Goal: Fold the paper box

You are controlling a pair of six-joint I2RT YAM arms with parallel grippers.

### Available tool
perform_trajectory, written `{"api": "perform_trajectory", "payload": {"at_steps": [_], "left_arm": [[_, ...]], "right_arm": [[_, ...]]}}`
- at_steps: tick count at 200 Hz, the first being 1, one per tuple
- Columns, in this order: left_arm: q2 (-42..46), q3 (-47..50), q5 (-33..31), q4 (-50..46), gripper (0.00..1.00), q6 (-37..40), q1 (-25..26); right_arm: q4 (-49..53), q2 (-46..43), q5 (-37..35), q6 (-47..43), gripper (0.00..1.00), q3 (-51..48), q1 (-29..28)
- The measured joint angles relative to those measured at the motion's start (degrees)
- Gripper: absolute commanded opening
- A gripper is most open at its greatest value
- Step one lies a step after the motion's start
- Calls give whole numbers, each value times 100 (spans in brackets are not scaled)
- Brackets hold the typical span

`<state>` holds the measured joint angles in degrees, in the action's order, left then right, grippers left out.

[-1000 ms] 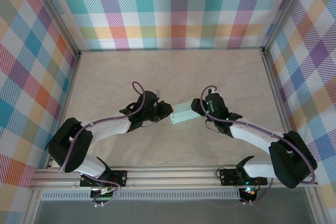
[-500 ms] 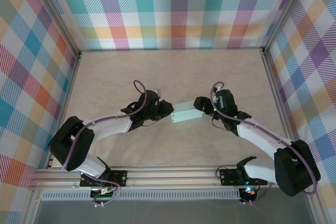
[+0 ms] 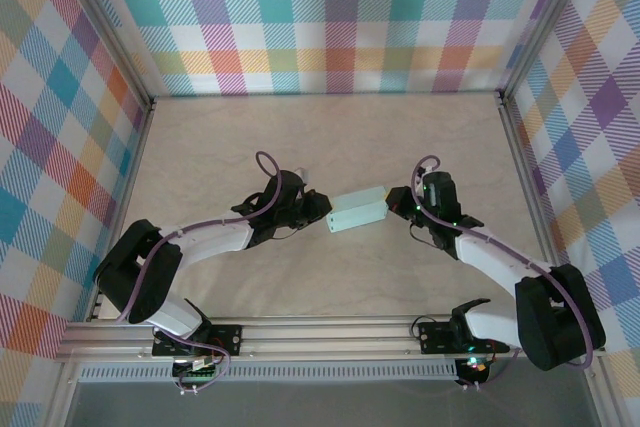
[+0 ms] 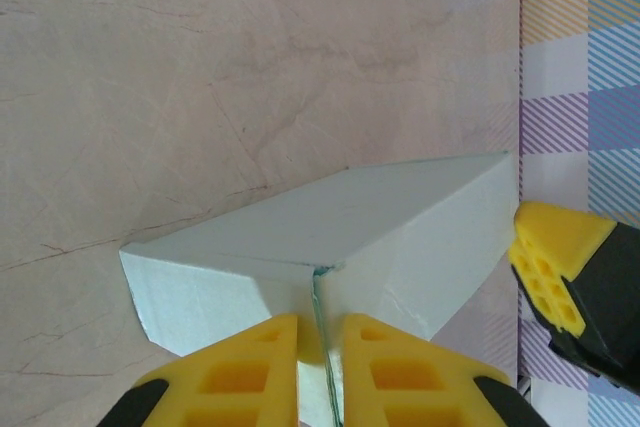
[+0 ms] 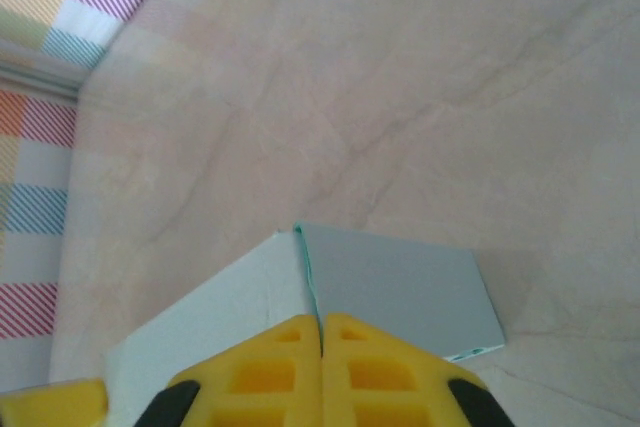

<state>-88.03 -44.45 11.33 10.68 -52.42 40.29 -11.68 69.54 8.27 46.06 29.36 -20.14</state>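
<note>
2 pincers are meeting at a small rectangular pale mint-blue card paper box point(image 3: 358, 210) in the top view, near the middle of the beige marbled desk point(image 3: 300, 137). The left pincer point(image 3: 325, 215) is at its left end and the right pincer point(image 3: 394, 204) at its right end. From the left wrist, yellow fingers point(image 4: 250, 367) are clenching a thin card edge of the box. From the right wrist, yellow fingers point(image 5: 270, 367) are pinching tight on another card edge.
</note>
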Motion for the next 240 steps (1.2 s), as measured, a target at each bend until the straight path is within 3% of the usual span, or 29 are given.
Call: {"api": "perform_trajectory", "payload": {"at_steps": [34,46,64,92,112,142,166,180,194,211,240], "left_arm": [[-11,-2,4,4,14,0,0],[-11,-2,4,4,14,0,0],[-11,-2,13,2,14,15,0],[-26,-15,11,4,15,66,0],[-35,-44,13,-17,14,116,0],[-66,-76,13,-22,6,160,0],[-118,-177,17,-107,6,256,-11],[-129,-271,13,-251,15,337,-17],[-116,-409,-2,-457,35,466,-20],[-181,-621,-74,-872,51,691,-22],[-245,-1117,-205,-1869,69,1034,-33]], "right_arm": [[-439,9,37,223,0,-212,28],[-457,4,39,260,15,-216,31],[-404,0,72,289,28,-216,31],[-219,7,177,282,32,-175,20],[-146,85,192,284,26,-81,22],[-328,267,164,280,1,-7,83],[-374,306,118,299,0,37,122],[-304,295,103,273,6,66,122],[-94,256,87,210,17,151,122],[216,192,83,96,23,240,98],[693,72,98,-74,34,396,61]]}}
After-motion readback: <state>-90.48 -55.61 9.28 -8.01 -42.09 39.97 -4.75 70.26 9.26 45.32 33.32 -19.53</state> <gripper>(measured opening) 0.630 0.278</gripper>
